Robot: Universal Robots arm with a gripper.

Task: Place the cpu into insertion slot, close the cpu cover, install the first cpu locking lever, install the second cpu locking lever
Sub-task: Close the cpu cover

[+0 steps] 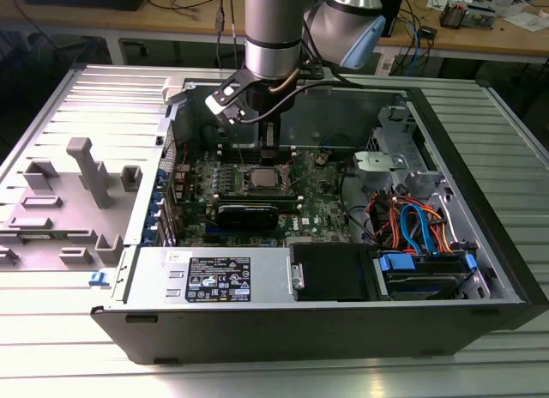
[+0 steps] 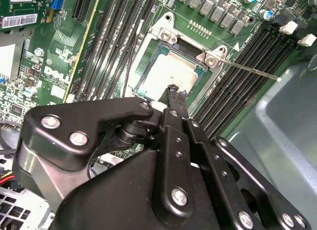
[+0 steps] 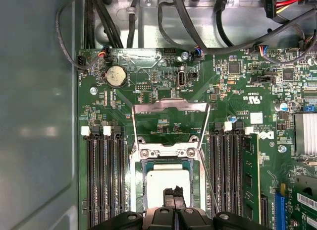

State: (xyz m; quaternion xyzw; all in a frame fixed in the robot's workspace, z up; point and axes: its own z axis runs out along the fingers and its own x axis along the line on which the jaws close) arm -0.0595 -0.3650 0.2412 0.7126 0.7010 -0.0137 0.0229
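The cpu point(image 3: 161, 179) lies flat in the insertion slot point(image 3: 142, 188), its pale silver top showing in both wrist views point(image 2: 168, 71). The cpu cover point(image 3: 171, 106) is swung open, its square cutout showing green board beyond the slot's hinge. A thin locking lever point(image 3: 207, 136) stands raised beside the slot, and its rod point(image 2: 247, 69) sticks out over the memory slots. My gripper point(image 3: 173, 194) hovers just over the cpu's near edge, fingers shut together with nothing between them. In the exterior view the gripper point(image 1: 268, 147) hangs above the slot point(image 1: 262, 177) inside the open computer case.
Long black memory slots point(image 3: 104, 180) flank the socket on both sides. Cable bundles point(image 3: 148, 22) run along the case wall. The grey case wall point(image 3: 34, 116) stands close by. The silver power supply point(image 1: 330, 271) and drive cables point(image 1: 412, 226) fill the case's near side.
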